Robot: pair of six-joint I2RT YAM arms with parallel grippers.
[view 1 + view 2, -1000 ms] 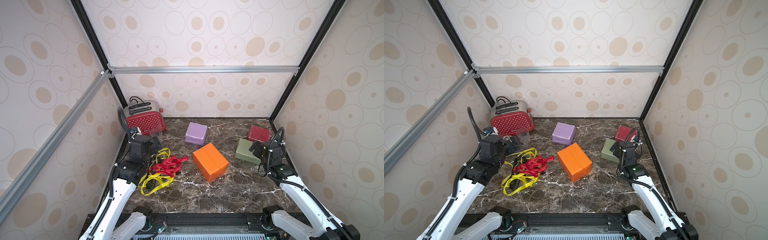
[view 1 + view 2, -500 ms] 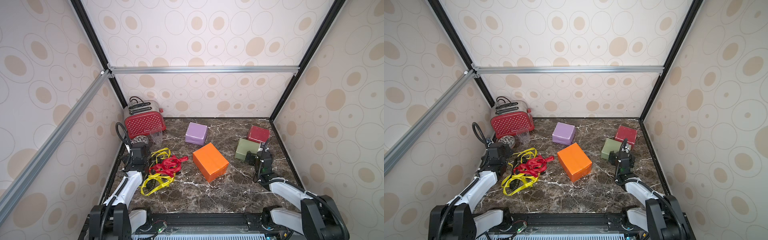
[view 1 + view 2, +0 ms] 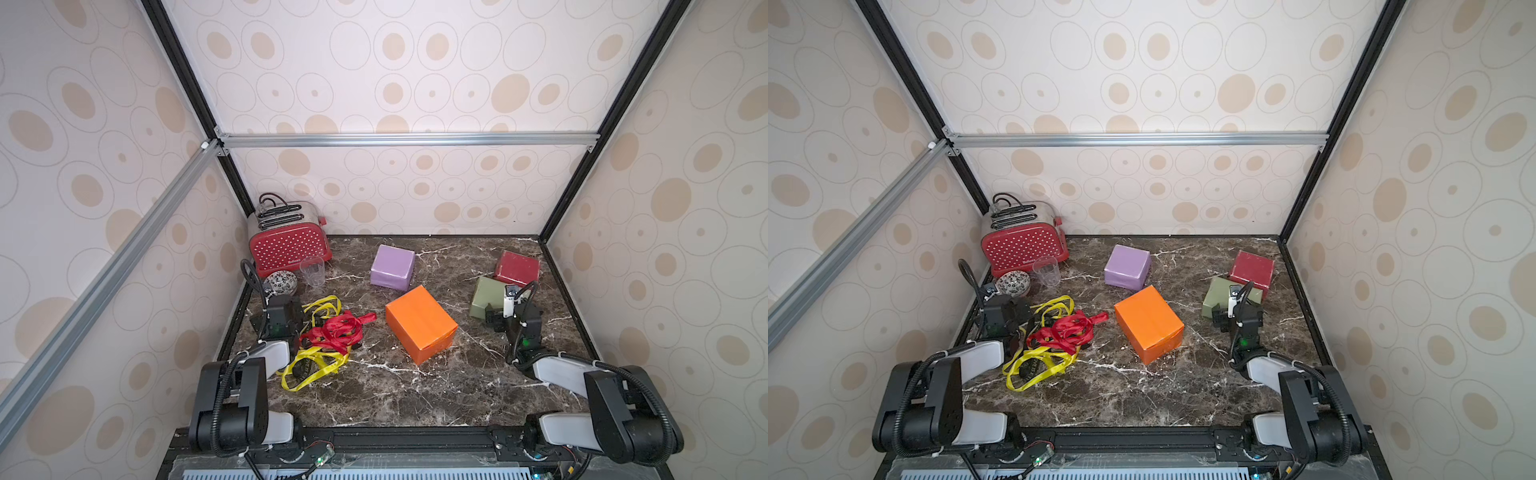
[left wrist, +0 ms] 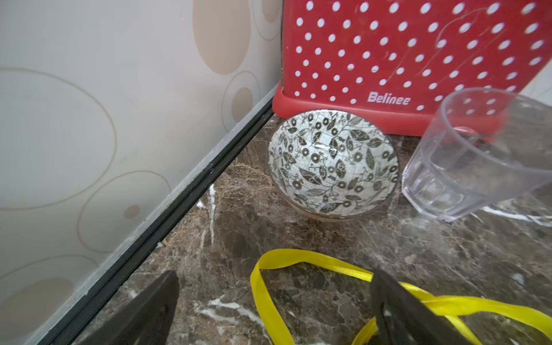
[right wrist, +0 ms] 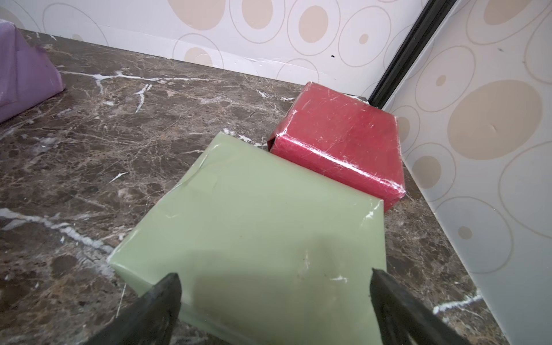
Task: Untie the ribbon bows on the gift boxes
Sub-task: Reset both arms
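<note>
Parking looks like the step: the ribbon bows lie loose in a heap by the left edge of the desk, all four gift boxes bare. The left fingers and right fingers gape empty; lift straight, avoiding the yellow strand.

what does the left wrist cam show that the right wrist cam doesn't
Left wrist only: the red dotted toaster, a patterned bowl, a clear cup, a loose yellow ribbon. Right wrist only: the olive green box, the dark red box, a corner of the lilac box. Both: marble tabletop, spotted wall, and open jaws, of the left gripper and right gripper respectively.
</note>
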